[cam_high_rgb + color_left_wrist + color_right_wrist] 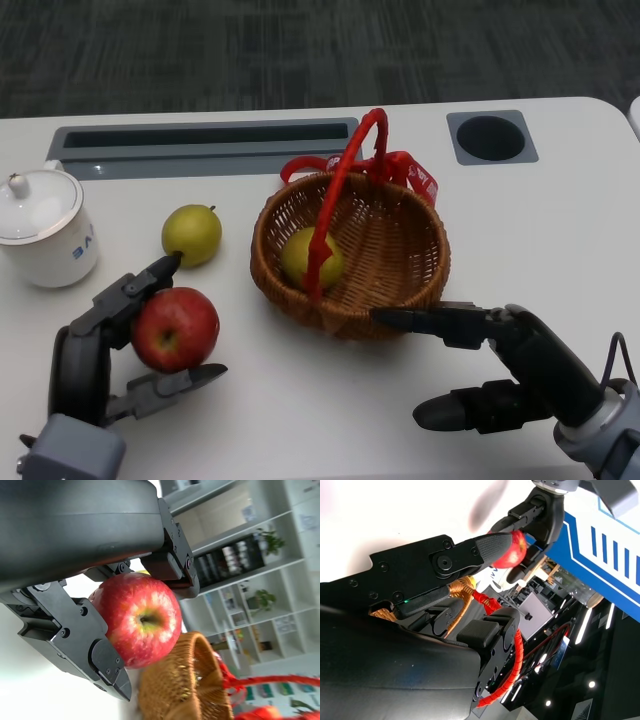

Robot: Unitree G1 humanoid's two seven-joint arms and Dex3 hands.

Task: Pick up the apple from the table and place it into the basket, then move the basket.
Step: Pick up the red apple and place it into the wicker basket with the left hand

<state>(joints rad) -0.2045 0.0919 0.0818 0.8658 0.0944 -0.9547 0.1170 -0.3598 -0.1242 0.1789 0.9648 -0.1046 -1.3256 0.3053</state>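
- Round red apple (175,329): grasped between the black fingers of the left robot hand (120,350), left of the basket, over the white surface (560,250); whether it touches the surface cannot be told.
- Round brown wicker basket (400,260) with red hoop handle (345,180): stands at the centre of the surface; a yellow-green pear (300,255) lies inside.
- Second yellow-green pear (192,234): on the surface, just beyond the apple.
- White lidded ceramic pot (40,235): far left.
- Right robot hand (480,365): released, fingers apart, holding nothing; upper fingertip just beside the basket's near wall.
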